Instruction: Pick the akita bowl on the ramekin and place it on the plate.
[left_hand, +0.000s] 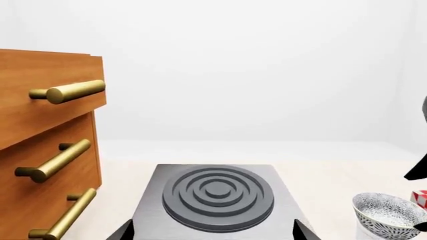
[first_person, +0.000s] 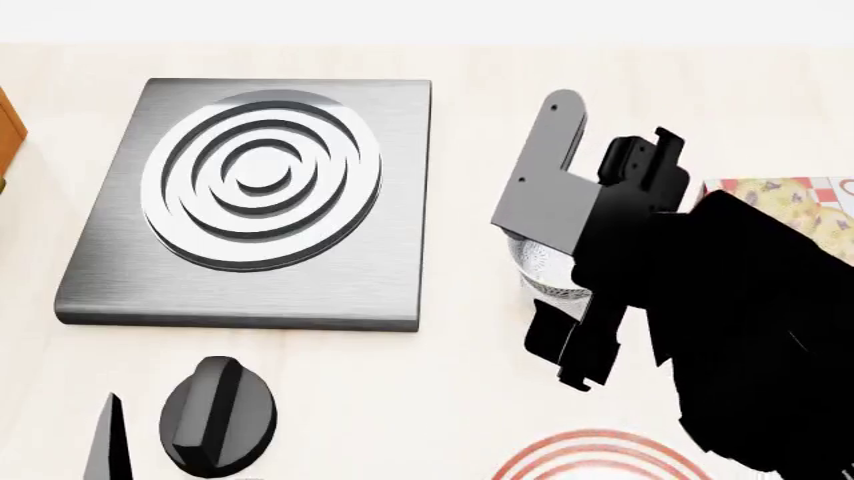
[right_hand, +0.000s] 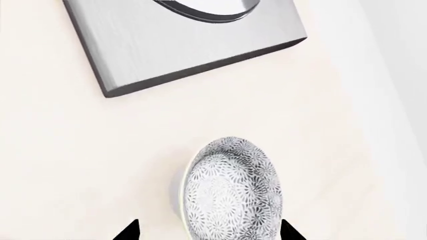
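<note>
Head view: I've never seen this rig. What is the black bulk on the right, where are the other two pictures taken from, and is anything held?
It is a simulated two-armed robot. The head camera looks down on a table: hob, knob, red-ringed plate. The black bulk is its right arm. The other pictures come from cameras by each gripper. The right gripper is open, its tips either side of the speckled bowl. The left gripper, also open, faces the hob beside wooden drawers. Nothing is held.
</note>
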